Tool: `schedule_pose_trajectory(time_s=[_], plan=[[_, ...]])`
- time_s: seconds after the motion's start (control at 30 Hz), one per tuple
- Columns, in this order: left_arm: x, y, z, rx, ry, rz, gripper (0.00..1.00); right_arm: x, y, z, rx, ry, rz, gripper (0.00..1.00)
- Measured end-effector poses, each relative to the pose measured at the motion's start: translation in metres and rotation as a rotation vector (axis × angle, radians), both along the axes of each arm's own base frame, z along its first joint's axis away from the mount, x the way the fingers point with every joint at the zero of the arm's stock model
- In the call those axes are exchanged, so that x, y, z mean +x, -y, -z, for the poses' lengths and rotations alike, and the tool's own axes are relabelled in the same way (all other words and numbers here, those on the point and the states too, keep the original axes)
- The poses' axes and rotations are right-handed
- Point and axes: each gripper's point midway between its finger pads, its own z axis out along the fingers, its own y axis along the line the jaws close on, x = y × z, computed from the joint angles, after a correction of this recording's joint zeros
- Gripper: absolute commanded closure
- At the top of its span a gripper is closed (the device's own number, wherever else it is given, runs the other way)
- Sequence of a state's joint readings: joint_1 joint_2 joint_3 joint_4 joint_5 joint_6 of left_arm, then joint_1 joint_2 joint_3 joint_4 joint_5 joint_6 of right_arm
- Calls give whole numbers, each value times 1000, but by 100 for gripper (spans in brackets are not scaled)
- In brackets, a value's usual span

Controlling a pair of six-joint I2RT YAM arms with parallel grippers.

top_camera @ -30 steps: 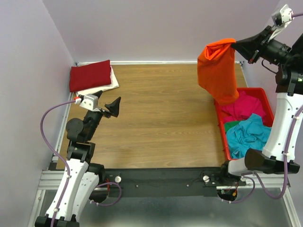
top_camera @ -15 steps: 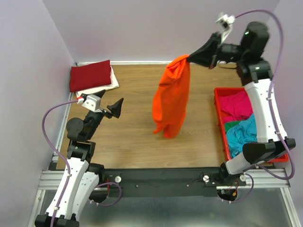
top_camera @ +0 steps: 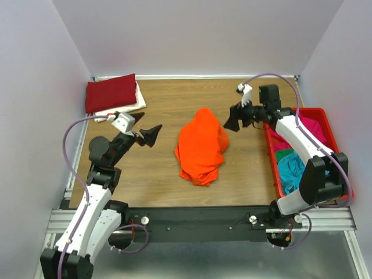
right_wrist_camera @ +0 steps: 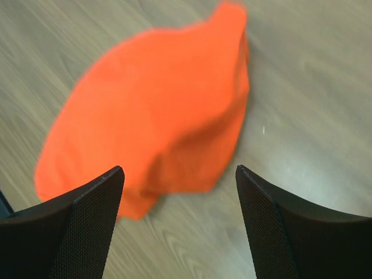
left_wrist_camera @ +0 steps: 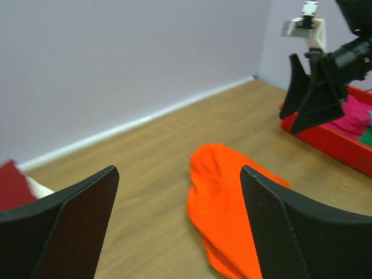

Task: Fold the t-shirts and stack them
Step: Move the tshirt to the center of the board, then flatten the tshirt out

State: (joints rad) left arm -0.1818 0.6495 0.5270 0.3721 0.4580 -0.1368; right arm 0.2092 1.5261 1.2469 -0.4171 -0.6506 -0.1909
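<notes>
A robot lab cell: plain walls [top_camera: 192, 35] enclose a table [top_camera: 174, 99] on aluminium framing [top_camera: 58, 220].

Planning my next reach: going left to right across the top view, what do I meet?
dark red shirt → left gripper, jaws open → orange shirt → right gripper, jaws open → red tray

On my right wrist camera, the bright orange soft cloth t-shirt [right_wrist_camera: 157, 110] lies in a rumpled, rounded heap on the pale wood-grain worktop [right_wrist_camera: 308, 81]. My right gripper [right_wrist_camera: 179, 170] hangs over its near edge, black textured fingers [right_wrist_camera: 87, 221] spread wide, nothing between them. Blur possibly hides finer folds.
</notes>
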Motion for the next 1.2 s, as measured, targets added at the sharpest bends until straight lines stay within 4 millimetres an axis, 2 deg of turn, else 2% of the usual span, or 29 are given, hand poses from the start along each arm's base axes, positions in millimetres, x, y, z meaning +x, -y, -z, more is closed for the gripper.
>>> schedule_pose_trajectory(time_s=[0.1, 0.2, 0.23, 0.33, 0.43, 0.53, 0.7, 0.87, 1.03, 1.2], plan=[[6, 21, 21, 17, -87, 83, 14, -23, 19, 45, -75, -61, 3, 16], [4, 61, 50, 63, -214, 214, 15, -40, 29, 64, -91, -78, -24, 16], [-2, 80, 61, 92, -260, 271, 16, -46, 32, 68, -89, -82, -31, 16], [-28, 134, 82, 176, -349, 425, 21, -56, 48, 68, -56, -76, -33, 16], [-56, 179, 107, 268, -430, 516, 25, -49, 70, 59, -21, -47, 11, 16], [-81, 205, 136, 362, -505, 545, 30, -49, 75, 53, -9, -27, 13, 16], [-100, 228, 184, 523, -606, 487, 37, -50, 73, 50, -3, -12, -2, 16], [-97, 236, 230, 680, -664, 364, 40, -50, 72, 49, 3, -11, -7, 16], [-83, 234, 256, 782, -680, 240, 44, -50, 72, 49, 7, -11, -9, 16], [-76, 227, 271, 842, -686, 167, 48, -51, 71, 49, 9, -12, -12, 16]])
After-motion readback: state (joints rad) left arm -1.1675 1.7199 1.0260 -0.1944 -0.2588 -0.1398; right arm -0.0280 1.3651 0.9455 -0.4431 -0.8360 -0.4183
